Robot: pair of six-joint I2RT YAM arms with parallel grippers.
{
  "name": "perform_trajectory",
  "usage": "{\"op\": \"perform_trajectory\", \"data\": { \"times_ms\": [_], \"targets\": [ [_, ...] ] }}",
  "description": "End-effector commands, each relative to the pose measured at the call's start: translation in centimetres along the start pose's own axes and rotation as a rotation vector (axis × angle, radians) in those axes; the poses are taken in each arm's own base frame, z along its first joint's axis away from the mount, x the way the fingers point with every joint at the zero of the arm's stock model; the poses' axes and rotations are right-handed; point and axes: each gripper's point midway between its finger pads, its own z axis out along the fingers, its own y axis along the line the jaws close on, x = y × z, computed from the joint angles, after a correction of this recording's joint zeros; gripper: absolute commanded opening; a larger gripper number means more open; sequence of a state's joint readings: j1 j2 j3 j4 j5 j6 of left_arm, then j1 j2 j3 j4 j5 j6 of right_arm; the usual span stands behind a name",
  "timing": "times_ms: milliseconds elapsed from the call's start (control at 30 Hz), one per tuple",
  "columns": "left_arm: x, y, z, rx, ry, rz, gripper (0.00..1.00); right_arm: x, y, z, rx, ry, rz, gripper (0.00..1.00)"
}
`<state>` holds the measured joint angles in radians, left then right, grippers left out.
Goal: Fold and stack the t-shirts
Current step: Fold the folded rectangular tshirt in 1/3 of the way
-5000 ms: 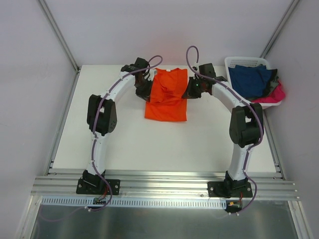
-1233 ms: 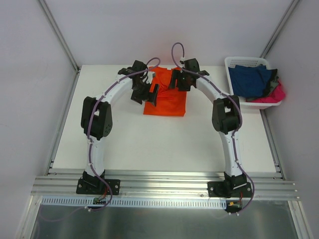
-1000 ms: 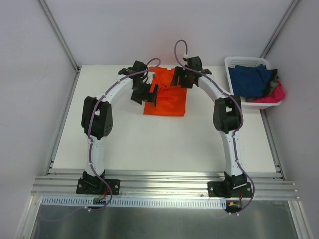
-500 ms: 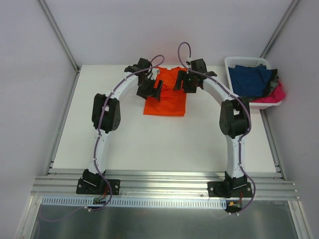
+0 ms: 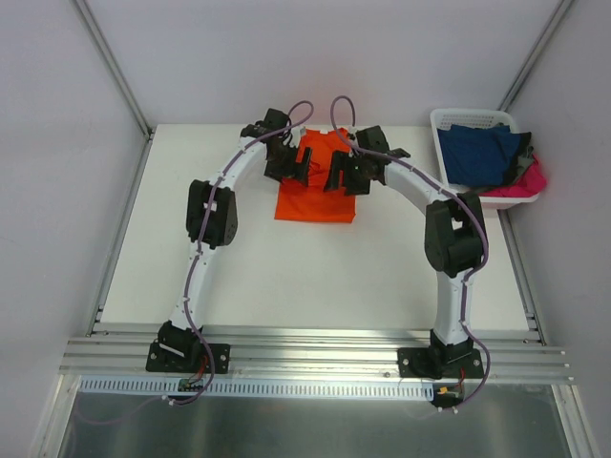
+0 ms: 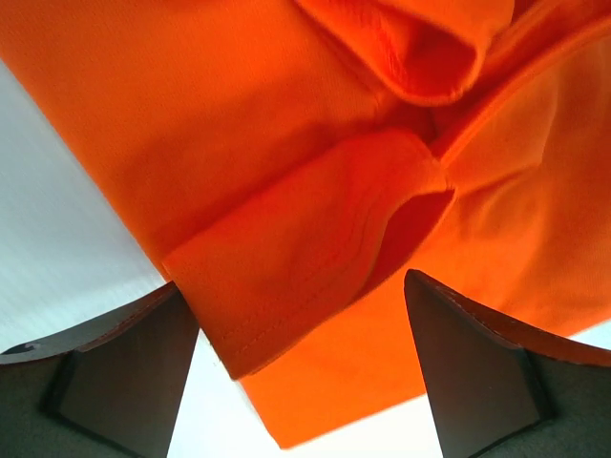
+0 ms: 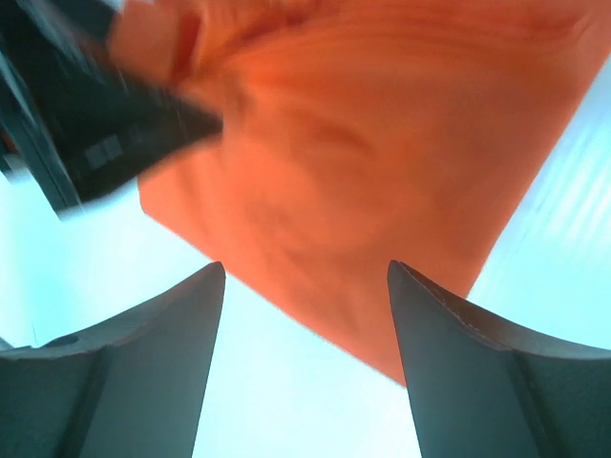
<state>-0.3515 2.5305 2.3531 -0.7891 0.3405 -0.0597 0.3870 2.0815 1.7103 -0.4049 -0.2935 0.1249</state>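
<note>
- My left gripper [image 6: 294, 310] is spread wide with nothing pinched. A doubled-over flap of the orange t-shirt [image 5: 315, 198], with a stitched hem, lies right under the gap between its fingers.
- My right gripper [image 7: 305, 277] is also wide apart over the same shirt and grasps nothing. Its wrist view is blurred.
- The two grippers sit just beside each other above the shirt's far half.
- The shirt lies folded narrow on the table [image 5: 239, 258], its near hem sticking out from under both tools.
- Well off to the right gripper's right is a white basket [image 5: 441, 120] holding a navy t-shirt [image 5: 482, 153] and a pink t-shirt [image 5: 531, 181].
</note>
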Motion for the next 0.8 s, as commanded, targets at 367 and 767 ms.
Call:
{"op": "perform_trajectory", "data": {
  "times_ms": [367, 767],
  "targets": [
    [-8.7, 0.2, -1.0, 0.031, -0.288, 0.023, 0.87, 4.5, 4.2, -1.8, -0.042, 0.052, -0.098, 0.73],
    [-10.2, -1.4, -6.0, 0.028, -0.357, 0.034, 0.87, 7.0, 3.9, -0.1, -0.026, 0.100, -0.119, 0.74]
  ]
}}
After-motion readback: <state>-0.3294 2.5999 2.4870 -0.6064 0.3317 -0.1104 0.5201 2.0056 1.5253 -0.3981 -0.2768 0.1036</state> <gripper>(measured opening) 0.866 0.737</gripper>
